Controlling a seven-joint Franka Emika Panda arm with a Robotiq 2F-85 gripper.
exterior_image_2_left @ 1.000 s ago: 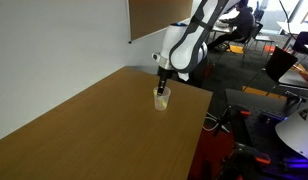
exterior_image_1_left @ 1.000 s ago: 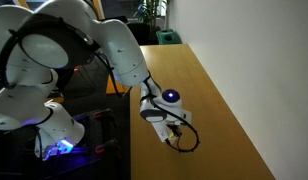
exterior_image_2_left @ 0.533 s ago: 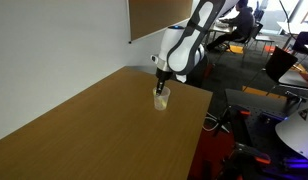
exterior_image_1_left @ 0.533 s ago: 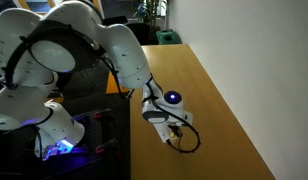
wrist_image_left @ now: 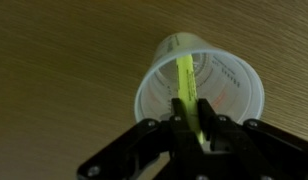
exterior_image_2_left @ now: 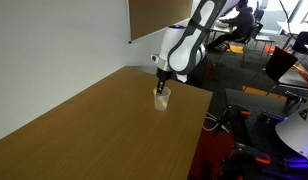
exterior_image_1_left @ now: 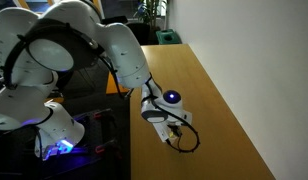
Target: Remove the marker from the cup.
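Observation:
The translucent whitish cup (wrist_image_left: pixel 199 92) stands upright on the wooden table, seen from above in the wrist view; it also shows in an exterior view (exterior_image_2_left: pixel 162 97) near the table's edge. The yellow marker (wrist_image_left: pixel 186 82) stands tilted inside the cup, its upper end between my fingers. My gripper (wrist_image_left: pixel 194 118) is right above the cup's rim and shut on the marker. In an exterior view (exterior_image_1_left: pixel 172 128) the gripper hides the cup and marker.
The wooden table (exterior_image_2_left: pixel 94 130) runs along a white wall. The cup sits close to the table's edge (exterior_image_2_left: pixel 199 112) on the robot's side. Beyond that edge are cables, chairs and equipment (exterior_image_2_left: pixel 264 125). A green box (exterior_image_1_left: pixel 169 38) stands past the table's far end.

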